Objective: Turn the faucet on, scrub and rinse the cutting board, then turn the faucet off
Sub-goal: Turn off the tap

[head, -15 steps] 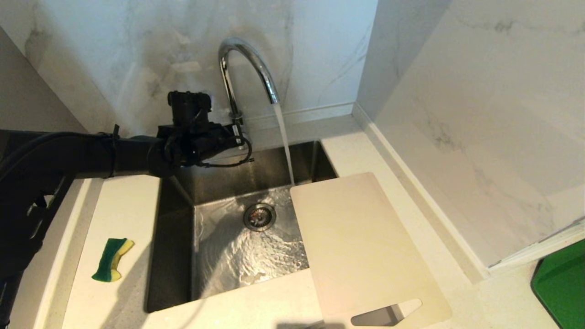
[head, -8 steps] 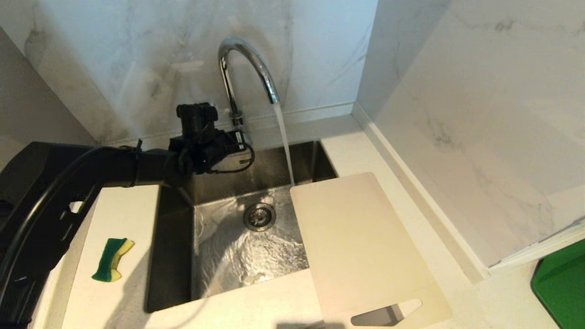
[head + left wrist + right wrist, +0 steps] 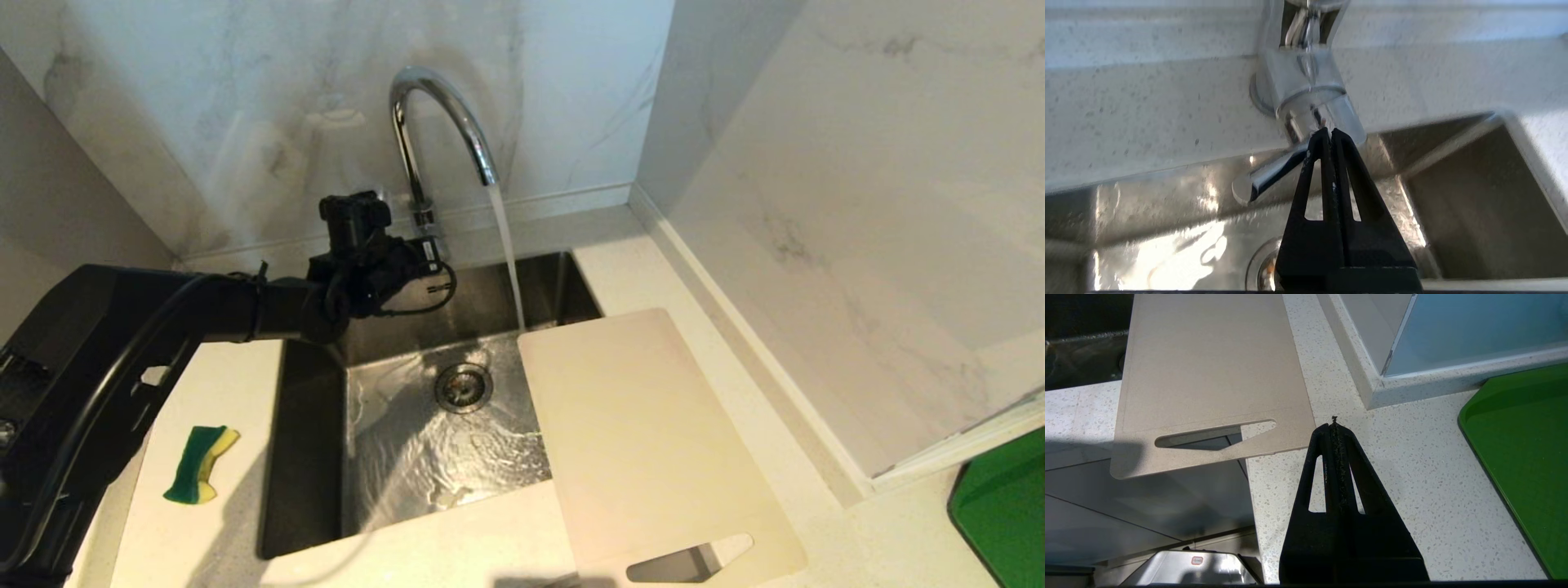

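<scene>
Cutting board [image 3: 645, 441]: lies flat, its far end out over the sink [image 3: 310, 457] beside the falling water, its slotted handle end past the counter's front edge; the long axis runs from the sink toward the robot.
Faucet [image 3: 433, 122]: running, the stream landing in the basin just beside the board's far edge, not on it.
Lever [image 3: 1267, 175]: just beside the left gripper's tips, sticking out over the basin.
Left gripper [image 3: 1329, 132]: fingers pressed together, empty, tips at the faucet base; the board lies well apart from it, across the basin.
Sponge [image 3: 198, 462]: on the left counter, likely this arm's next target.
Right gripper [image 3: 1334, 425]: fingers together, empty, just beside the board's handle end, so the nearer arm.
</scene>
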